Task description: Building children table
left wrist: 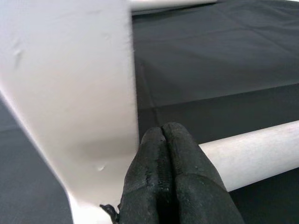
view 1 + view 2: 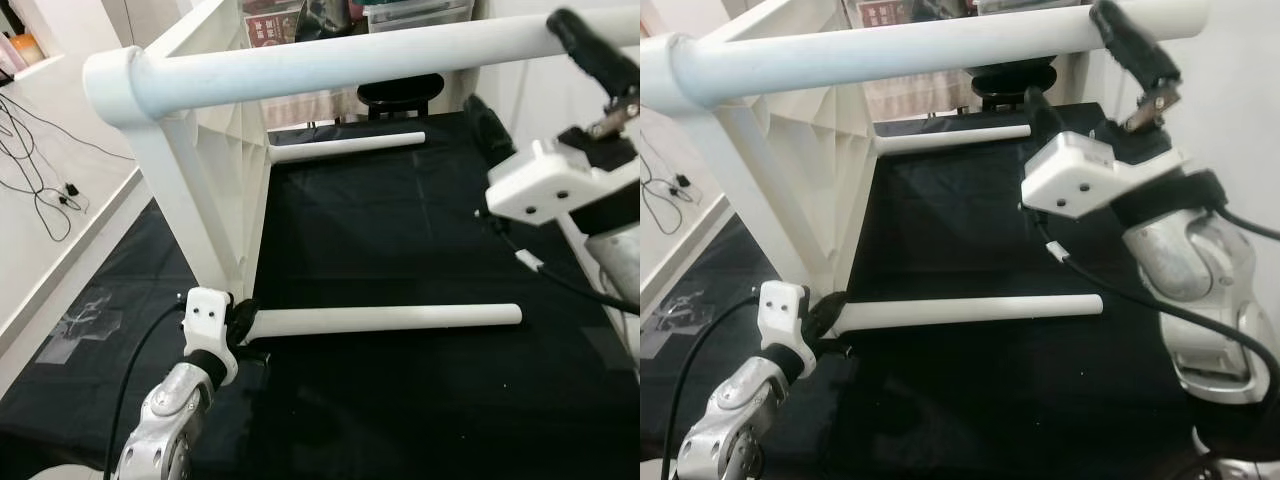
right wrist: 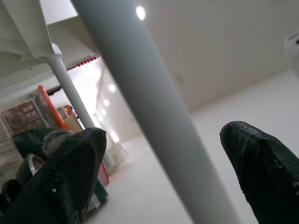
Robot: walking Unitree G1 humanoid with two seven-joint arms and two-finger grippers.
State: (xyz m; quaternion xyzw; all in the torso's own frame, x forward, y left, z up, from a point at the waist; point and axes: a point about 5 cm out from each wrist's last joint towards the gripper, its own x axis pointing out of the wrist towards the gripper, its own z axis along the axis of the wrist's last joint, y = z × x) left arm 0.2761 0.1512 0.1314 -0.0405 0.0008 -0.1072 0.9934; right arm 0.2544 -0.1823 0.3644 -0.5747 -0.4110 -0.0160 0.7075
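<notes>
Fingers of the left gripper (image 2: 243, 318) are pressed together, touching the near lower leg (image 2: 385, 319) where it joins the white tabletop (image 2: 215, 160), which stands on edge on black cloth (image 2: 400, 230). The right gripper (image 3: 168, 175), raised, straddles the near upper leg (image 2: 330, 65) with fingers spread, not touching it. Another leg (image 2: 345, 148) juts out beyond.

The silver left arm's black two-fingered gripper (image 1: 164, 175) is held low, fingers pressed together. The silver right arm's black two-fingered gripper (image 3: 170, 168) is raised high, fingers spread apart.
</notes>
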